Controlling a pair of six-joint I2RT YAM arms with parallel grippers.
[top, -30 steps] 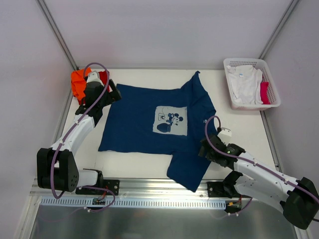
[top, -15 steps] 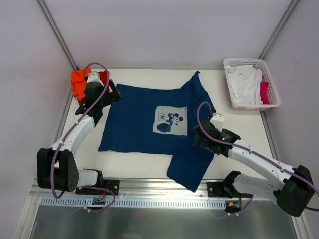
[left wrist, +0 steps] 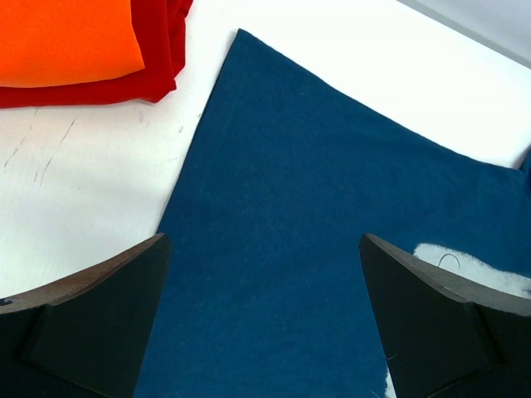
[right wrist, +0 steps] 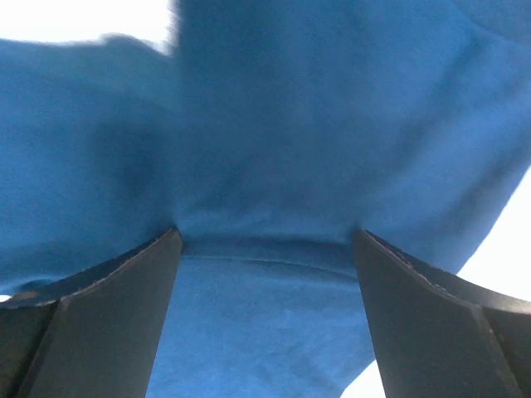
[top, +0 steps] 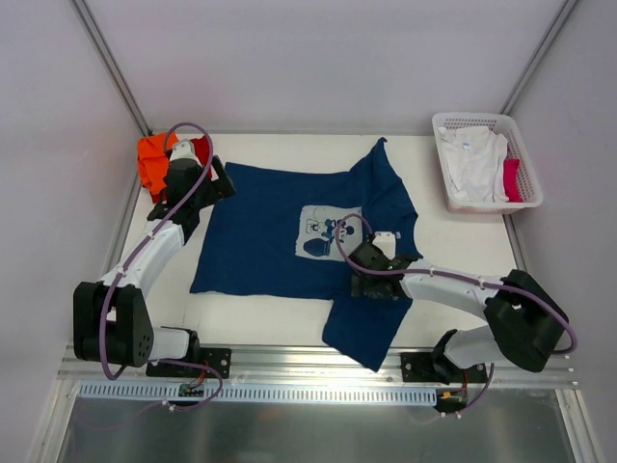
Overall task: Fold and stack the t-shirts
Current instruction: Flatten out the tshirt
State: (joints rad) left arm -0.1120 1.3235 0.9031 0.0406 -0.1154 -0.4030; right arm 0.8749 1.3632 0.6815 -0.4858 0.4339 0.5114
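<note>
Navy t-shirt [top: 260, 231] spread flat mid-worktop [top: 289, 154], print up, left gripper [top: 210, 185] stretched forward above its top-left corner, jaws wide, empty, near orange tee [left wrist: 66, 37] on red tee [left wrist: 162, 41], right gripper [top: 359, 275] low over lower-right sleeve seam, jaws wide, holding nothing

Bright, even light with faint shadows; the navy t-shirt [right wrist: 274, 166] looks blurred in the right wrist view.

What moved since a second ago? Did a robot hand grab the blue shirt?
The right gripper slid left across the navy t-shirt, from its right edge towards the mouse print, open and holding nothing. The left gripper, the t-shirt, the orange and red pile and the basket stayed put.
</note>
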